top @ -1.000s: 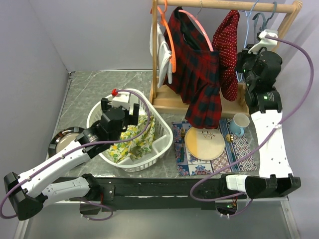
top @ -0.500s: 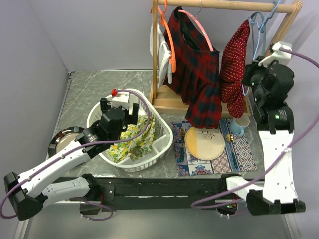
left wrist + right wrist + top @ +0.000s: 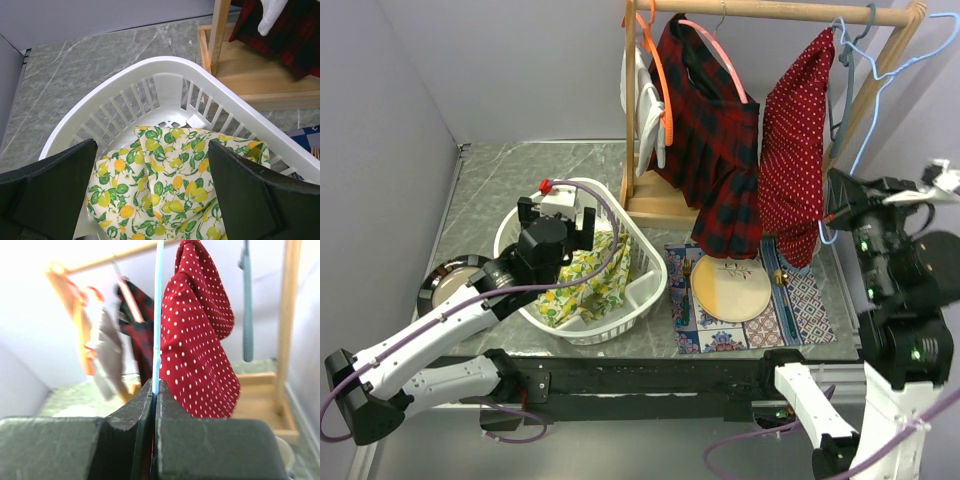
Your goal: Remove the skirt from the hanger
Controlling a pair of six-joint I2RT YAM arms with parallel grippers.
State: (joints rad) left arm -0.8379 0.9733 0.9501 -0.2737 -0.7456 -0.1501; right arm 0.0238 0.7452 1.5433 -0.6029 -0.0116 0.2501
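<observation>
Red-and-navy tartan pleated skirt point(image 3: 710, 130) hangs on its thin pink plastic hanger point(image 3: 720, 50); our right gripper point(image 3: 154, 390) pinches a thin light blue hanger point(image 3: 158, 315), and our left gripper point(image 3: 151, 165) gapes wide.

Plain pale lilac-grey walls point(image 3: 500, 70) seen behind and at left, meeting in corner. Table top point(image 3: 510, 180) finished in grey marble pattern with white veins. Light wooden clothes rack point(image 3: 770, 12) set at back of table, on flat wooden base point(image 3: 660, 208). Lighting even, shadows faint.
</observation>
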